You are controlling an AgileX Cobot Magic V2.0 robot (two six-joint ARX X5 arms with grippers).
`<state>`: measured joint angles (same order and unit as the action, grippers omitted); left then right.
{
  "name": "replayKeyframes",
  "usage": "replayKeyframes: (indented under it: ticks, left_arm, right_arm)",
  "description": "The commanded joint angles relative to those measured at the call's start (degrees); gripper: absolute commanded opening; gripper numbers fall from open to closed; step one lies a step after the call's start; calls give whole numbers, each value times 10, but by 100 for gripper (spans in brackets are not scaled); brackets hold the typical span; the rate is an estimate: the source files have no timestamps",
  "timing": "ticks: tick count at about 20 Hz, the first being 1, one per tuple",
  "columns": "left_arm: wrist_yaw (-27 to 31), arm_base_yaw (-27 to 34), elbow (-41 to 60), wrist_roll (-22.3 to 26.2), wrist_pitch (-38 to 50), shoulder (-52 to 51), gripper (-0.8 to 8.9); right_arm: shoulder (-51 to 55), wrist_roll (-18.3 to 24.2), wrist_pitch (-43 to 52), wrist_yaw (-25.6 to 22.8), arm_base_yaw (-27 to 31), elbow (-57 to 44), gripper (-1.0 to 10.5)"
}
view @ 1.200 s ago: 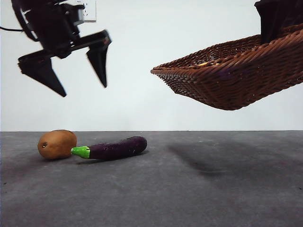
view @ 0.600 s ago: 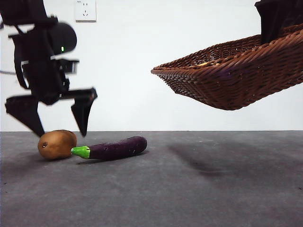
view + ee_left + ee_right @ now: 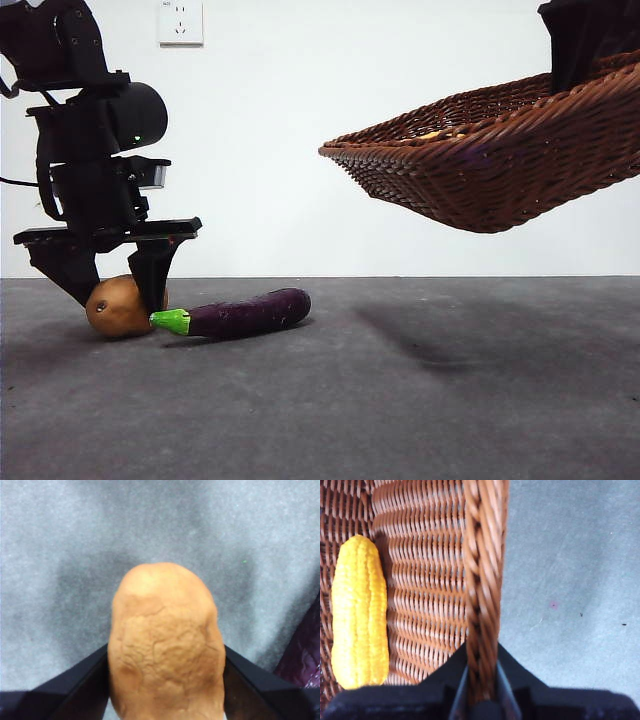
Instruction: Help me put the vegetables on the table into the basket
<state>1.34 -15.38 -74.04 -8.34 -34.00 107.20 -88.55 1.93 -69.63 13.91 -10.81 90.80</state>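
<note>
The brown potato [image 3: 118,308] lies on the dark grey table [image 3: 400,400] at the left, and my left gripper [image 3: 120,300] has come down over it. In the left wrist view its black jaws press against both sides of the potato [image 3: 165,645], shut on it. The purple eggplant [image 3: 245,312] with a green stem lies just right of the potato, also seen as a dark edge [image 3: 302,655]. My right gripper [image 3: 481,690] is shut on the braided rim of the wicker basket [image 3: 500,170], holding it tilted in the air at the right. The yellow corn [image 3: 359,612] lies inside the basket.
A white wall with a socket [image 3: 180,22] stands behind the table. The raised basket casts a shadow [image 3: 440,335] on the table's right half. The dark right arm [image 3: 585,40] fills the top right corner.
The left gripper dropped from high above the table to the potato, and its jaws drew in around it. The potato shifted slightly. Basket, right gripper and eggplant stayed still.
</note>
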Motion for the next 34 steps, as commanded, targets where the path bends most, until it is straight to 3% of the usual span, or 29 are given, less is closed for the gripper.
replayKeyframes:
  ticks: [1, 7, 11, 14, 18, 20, 24, 25, 26, 27, 28, 34]
  left_arm:
    - [-27, 1, 3, 6, -3, -24, -8]
    - [-282, -6, 3, -67, 11, -171, -8]
    - [-351, -71, 3, -134, 74, -233, -8]
    - [-329, -159, 3, -158, 104, -230, -5]
    - [-218, -280, 3, -193, 191, -208, -5]
    - [-190, -315, 3, -199, 188, -194, -5]
    - [-188, -347, 3, -200, 203, -162, 3]
    - [-164, -351, 3, -203, 203, -159, 83]
    - [-144, -354, 3, -205, 203, -158, 258]
    - [-137, -355, 3, -205, 205, -158, 495]
    - [-137, -355, 3, -204, 209, -158, 617]
    - [-150, -351, 2, -203, 264, -158, 636]
  right_arm:
    - [2, 0, 4, 6, 0, 1, -8]
    - [2, -2, 23, 6, 0, 1, -8]
    - [2, -3, 23, 7, -1, 1, -8]
    - [2, -5, 22, 7, -1, 1, -8]
    - [2, -10, 22, 7, -1, 1, -8]
    - [2, -15, 22, 7, -1, 1, -8]
    - [2, -17, 19, 7, -1, 1, -8]
    - [2, -17, 19, 7, -1, 1, -8]
    - [2, -17, 19, 7, -1, 1, -8]
    - [2, -17, 19, 7, -1, 1, -8]
    - [2, -17, 19, 7, -1, 1, -8]
    - [2, -17, 17, 7, -1, 1, -8]
